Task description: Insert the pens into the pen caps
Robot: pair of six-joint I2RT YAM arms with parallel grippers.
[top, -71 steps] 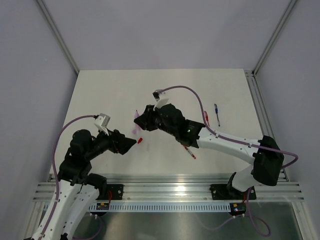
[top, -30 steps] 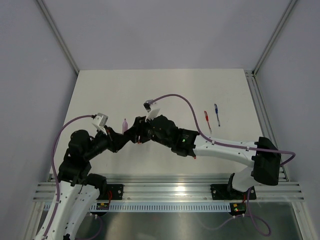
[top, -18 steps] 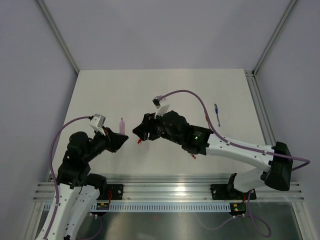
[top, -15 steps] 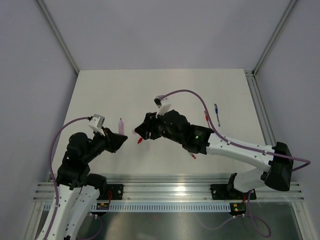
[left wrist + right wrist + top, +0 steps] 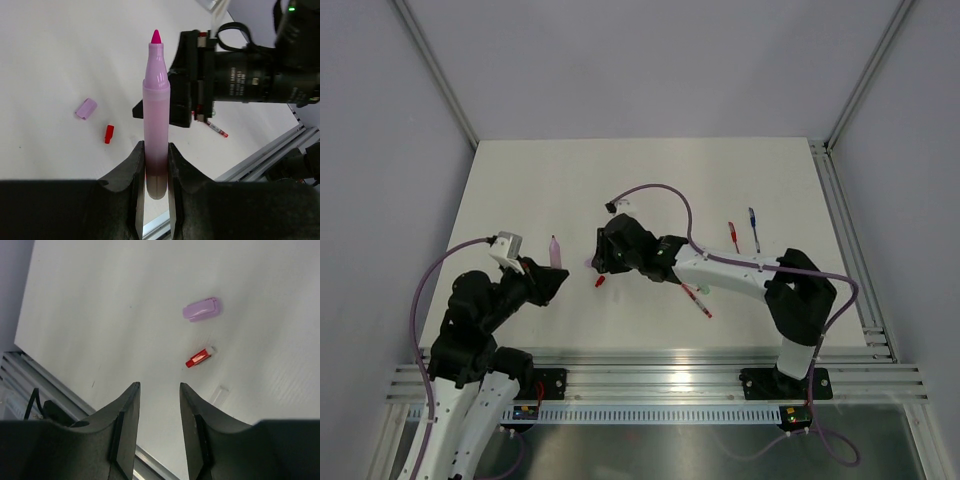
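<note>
Pink pen (image 5: 156, 115) stands clamped in left pincer (image 5: 156, 152), clearest wrist-side.

Four pens are in view: one pink pen (image 5: 156, 115), one blue pen (image 5: 754, 229), and two red ones. One red pen (image 5: 733, 236) lies just beside the blue pen towards the table's right edge, and a second red pen (image 5: 698, 299) lies nearer the near edge. Two caps are in view, one pink cap (image 5: 201, 309) and one red cap (image 5: 199, 358). One small pale piece (image 5: 218, 394) near them is too faint to name.
</note>
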